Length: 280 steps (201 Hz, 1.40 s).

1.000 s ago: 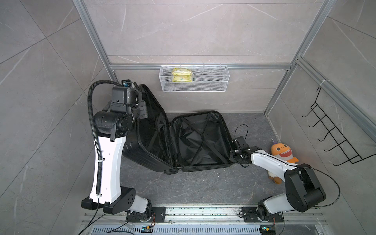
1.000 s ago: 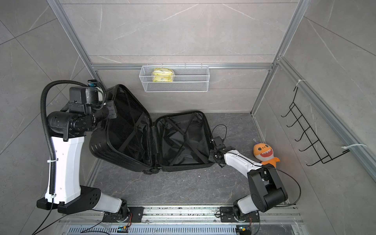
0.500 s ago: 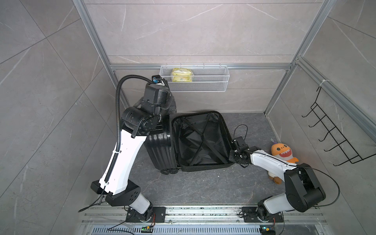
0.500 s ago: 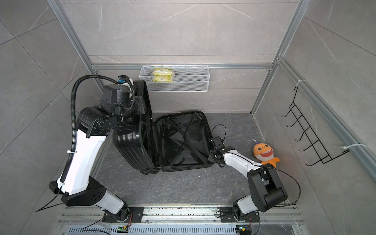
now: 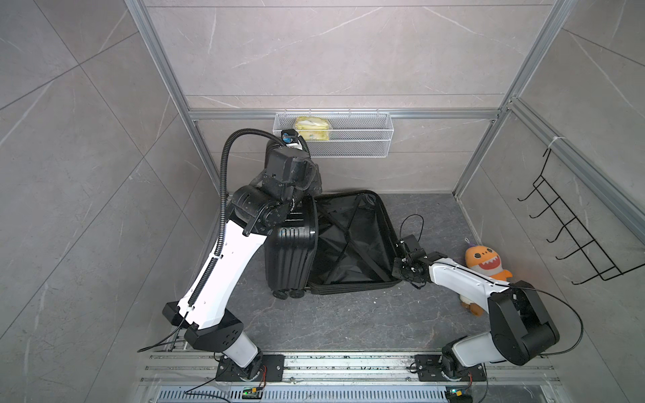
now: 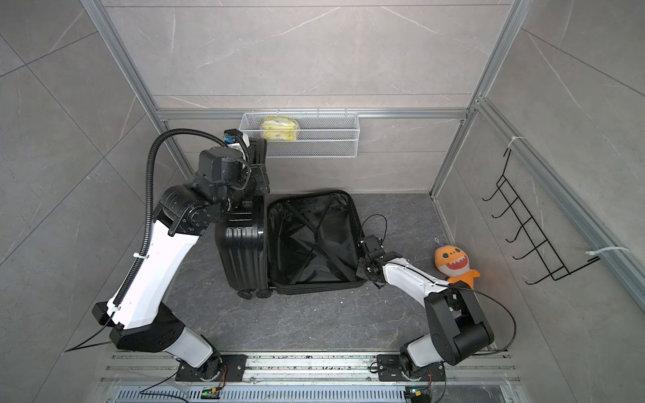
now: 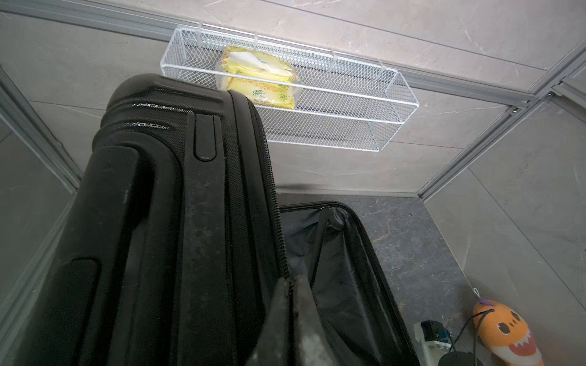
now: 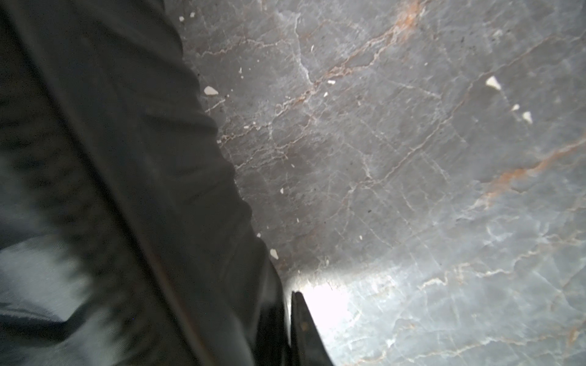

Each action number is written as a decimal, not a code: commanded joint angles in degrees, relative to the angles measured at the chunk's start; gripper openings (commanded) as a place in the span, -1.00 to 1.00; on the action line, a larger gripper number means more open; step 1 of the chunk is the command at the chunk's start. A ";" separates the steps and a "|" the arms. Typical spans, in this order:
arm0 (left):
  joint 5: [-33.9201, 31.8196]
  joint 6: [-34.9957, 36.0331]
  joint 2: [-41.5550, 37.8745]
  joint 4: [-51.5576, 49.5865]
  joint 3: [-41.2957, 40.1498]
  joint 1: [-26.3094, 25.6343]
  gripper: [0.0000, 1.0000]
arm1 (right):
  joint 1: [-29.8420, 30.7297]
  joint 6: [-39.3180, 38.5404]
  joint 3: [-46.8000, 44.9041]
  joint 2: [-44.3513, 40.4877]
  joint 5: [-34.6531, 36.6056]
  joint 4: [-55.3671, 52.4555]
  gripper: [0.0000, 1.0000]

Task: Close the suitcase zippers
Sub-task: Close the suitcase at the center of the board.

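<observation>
The black suitcase (image 5: 289,251) (image 6: 241,251) stands open on the grey floor. One half lies flat with its black lining (image 5: 352,240) facing up, and the ribbed lid stands about upright beside it. My left gripper (image 5: 309,185) (image 7: 291,283) is shut on the lid's top rim, pinching the zippers' black band (image 7: 279,228). My right gripper (image 5: 397,269) (image 8: 291,298) sits low at the flat half's right rim (image 8: 126,190), its jaws nearly together on that edge.
A white wire basket (image 5: 331,137) holding a yellow tissue pack (image 5: 311,128) hangs on the back wall, close above the lid. An orange shark plush (image 5: 485,261) lies by the right arm. A black hook rack (image 5: 572,237) hangs on the right wall.
My left arm has swung the lid up and to the right, from leaning open at the left to about upright. The right arm has stayed in place.
</observation>
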 commanded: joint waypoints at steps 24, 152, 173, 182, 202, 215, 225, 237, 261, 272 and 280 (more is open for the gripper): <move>13.22 -4.25 8.14 0.29 -3.95 -2.52 -1.00 | 1.39 0.92 -3.37 -0.47 -3.72 -3.49 -1.00; 29.31 -10.74 24.40 12.44 3.95 -9.04 -0.90 | -3.75 0.40 -5.61 -9.44 -6.33 -5.17 -0.32; 30.39 -10.88 26.62 12.33 6.55 -9.85 -0.69 | -4.37 0.40 -5.84 -10.33 -6.01 -5.60 -0.24; 31.02 -10.97 27.21 12.28 7.32 -10.09 -0.66 | -4.81 0.31 -5.93 -11.44 -5.70 -5.90 -0.17; 32.36 -10.60 27.22 12.37 8.21 -10.29 -0.32 | -6.07 0.22 -5.77 -14.52 -4.63 -7.04 -0.02; 32.78 -9.46 26.36 12.03 8.93 -10.29 -0.08 | -7.08 0.35 -5.18 -16.67 -2.87 -8.75 0.04; 33.09 -8.60 25.31 12.02 9.07 -10.33 0.16 | -7.67 0.69 -4.65 -18.29 -0.52 -10.36 0.11; 33.09 -7.28 23.55 11.83 8.93 -10.33 0.37 | -8.11 1.49 -3.98 -19.90 2.68 -12.36 0.15; 30.59 -3.76 19.25 9.40 8.45 -10.29 0.51 | -8.68 2.81 -2.22 -21.63 9.43 -16.50 0.15; 27.22 -1.16 16.72 7.26 7.21 -10.29 0.51 | -9.03 2.77 -1.29 -22.12 11.67 -18.04 0.16; 23.86 0.48 14.72 5.40 5.72 -10.26 0.51 | -9.16 2.79 -0.62 -22.70 12.96 -19.06 0.16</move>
